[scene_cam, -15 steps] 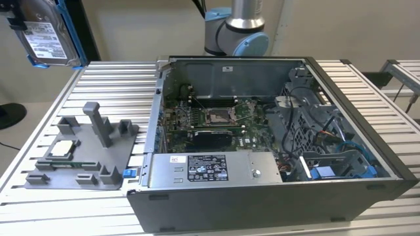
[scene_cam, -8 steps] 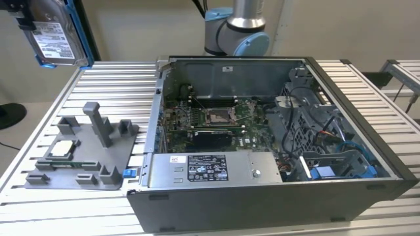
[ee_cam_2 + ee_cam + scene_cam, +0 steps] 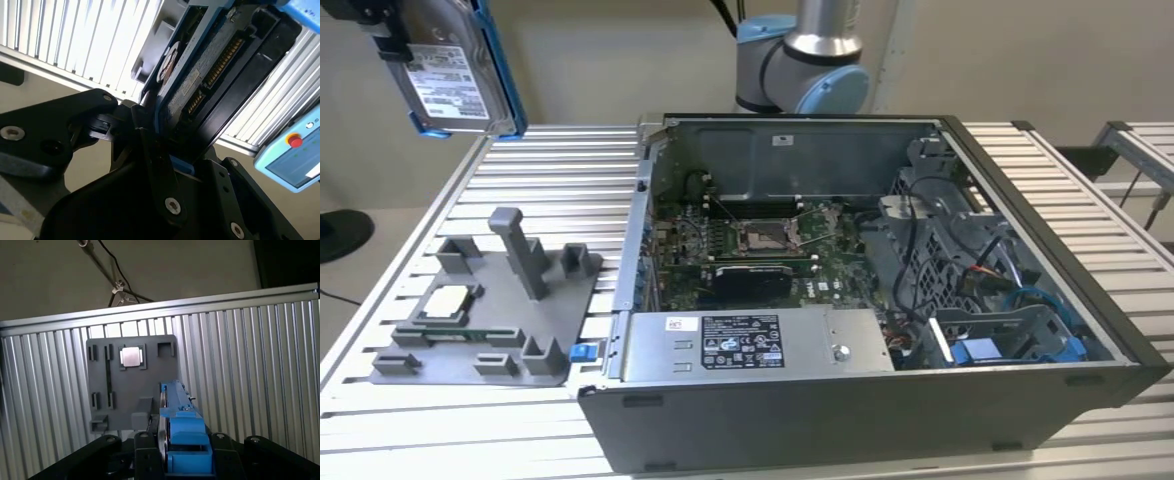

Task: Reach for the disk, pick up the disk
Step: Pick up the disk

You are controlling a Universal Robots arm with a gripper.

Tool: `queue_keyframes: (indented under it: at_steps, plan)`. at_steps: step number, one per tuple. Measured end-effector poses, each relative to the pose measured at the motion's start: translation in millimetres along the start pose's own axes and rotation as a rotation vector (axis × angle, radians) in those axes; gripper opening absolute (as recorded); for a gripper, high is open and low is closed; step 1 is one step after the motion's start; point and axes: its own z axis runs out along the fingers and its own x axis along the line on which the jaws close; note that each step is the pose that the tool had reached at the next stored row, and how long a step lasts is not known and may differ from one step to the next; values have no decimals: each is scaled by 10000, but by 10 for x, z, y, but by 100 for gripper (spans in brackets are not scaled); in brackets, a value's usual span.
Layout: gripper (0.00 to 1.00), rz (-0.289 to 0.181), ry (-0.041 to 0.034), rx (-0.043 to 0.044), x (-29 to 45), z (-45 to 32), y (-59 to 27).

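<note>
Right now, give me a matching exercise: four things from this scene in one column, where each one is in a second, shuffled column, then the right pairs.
Things
1. disk
2. square chip
3. grey fixture
4. computer case

Places
A. lying on the ribbed table, at the exterior view's left
B. standing open on the table, at the exterior view's right
C. held up off the table, clamped in the gripper
D. resting on the grey fixture

Pairs: 1-C, 2-D, 3-A, 4-B

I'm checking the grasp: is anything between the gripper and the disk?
Nothing visible stands between them. The gripper is shut on the disk, holding it in the air above the slatted table.
</note>
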Motion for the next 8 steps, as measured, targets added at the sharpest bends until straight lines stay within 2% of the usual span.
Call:
queue_keyframes:
  at_steps: [8]
  plan:
    - [0,-1,1,-3,-22,-3,-162]
